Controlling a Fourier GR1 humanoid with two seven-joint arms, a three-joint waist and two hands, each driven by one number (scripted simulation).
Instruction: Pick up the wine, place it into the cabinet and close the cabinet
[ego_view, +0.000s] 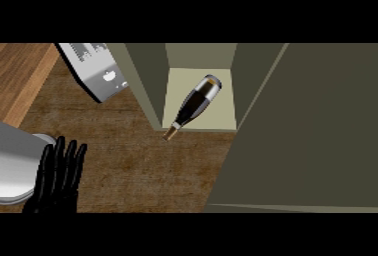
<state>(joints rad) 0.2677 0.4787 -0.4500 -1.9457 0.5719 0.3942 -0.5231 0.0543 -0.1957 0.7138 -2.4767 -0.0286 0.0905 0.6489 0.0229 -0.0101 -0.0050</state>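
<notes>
A dark wine bottle (196, 102) lies tilted inside the cabinet (199, 57), its base toward the back and its neck poking out over the front edge of the pale shelf (221, 117). The cabinet door (303, 130) stands open, filling the right of the head view. My left hand (59, 172) shows at the lower left, open with fingers straight and pointing up, well apart from the bottle and holding nothing. My right hand is out of sight.
A grey box with a white mark (96, 70) stands at the upper left beside the cabinet's left wall. The brown counter top (140, 165) lies between my left hand and the cabinet. A wooden strip (22, 75) runs along the far left.
</notes>
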